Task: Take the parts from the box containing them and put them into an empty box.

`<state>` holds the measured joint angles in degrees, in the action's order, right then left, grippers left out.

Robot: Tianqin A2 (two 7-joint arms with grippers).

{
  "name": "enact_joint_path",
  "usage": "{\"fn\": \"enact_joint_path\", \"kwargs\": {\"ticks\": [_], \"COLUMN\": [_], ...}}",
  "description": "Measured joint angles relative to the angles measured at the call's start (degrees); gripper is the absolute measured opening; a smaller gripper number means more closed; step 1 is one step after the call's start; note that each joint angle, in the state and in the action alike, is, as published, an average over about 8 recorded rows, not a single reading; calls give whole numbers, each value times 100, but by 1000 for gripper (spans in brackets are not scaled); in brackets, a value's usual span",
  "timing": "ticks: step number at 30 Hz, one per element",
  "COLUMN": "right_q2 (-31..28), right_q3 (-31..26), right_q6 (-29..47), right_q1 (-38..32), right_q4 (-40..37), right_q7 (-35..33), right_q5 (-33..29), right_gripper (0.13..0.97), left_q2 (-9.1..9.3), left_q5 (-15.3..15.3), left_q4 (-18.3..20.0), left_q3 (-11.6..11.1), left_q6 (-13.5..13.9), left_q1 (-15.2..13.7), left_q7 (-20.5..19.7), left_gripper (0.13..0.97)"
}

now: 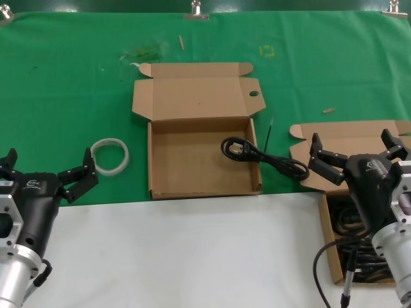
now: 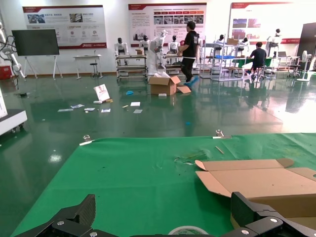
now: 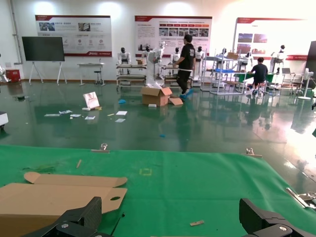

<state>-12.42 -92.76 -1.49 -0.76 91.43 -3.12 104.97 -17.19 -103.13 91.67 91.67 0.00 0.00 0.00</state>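
**One cord draped over the centre carton, both hands open and empty**

In the head view, a desk point(image 1: 192, 256) is showing a green cloth point(image 1: 64, 77) across its upper part and a plain white surface along the bottom. In the middle of the frame, the empty box point(image 1: 192, 160), a shallow square carton of brown cardboard, is sitting with its lid flap folded back toward the top of the frame; a small oval hole is showing through the flap's right corner tab. One black power cord point(image 1: 260, 156), thin and rubbery, is lying coiled in the carton's right part and trailing over its right wall onto the cloth.

At the lower right, the box containing the parts point(image 1: 334, 250) is sitting with its plain lid flap open, holding a tangle of more black cords point(image 1: 363, 253), partly hidden behind the right arm.

The right hand point(image 1: 356, 151) is hovering over that carton's lid flap, its dark fingers spread wide and holding nothing. The left hand point(image 1: 45, 168) is waiting at the lower left of the frame, fingers likewise spread and empty.

A white translucent ring point(image 1: 110, 156) is lying flat on the cloth, between the left hand and the centre carton.
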Motion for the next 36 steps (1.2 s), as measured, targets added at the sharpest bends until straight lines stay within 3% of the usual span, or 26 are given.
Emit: {"fn": "enact_joint_path", "kwargs": {"ticks": [36], "right_q2": [0], "right_q3": [0], "right_q6": [0], "right_q1": [0], "right_q4": [0], "right_q7": [0], "right_q5": [0], "right_gripper": [966], "left_q2": [0], "left_q5": [0], "left_q4": [0], "left_q3": [0], "left_q6": [0], "left_q1": [0], "left_q7": [0], "left_gripper": [966]}}
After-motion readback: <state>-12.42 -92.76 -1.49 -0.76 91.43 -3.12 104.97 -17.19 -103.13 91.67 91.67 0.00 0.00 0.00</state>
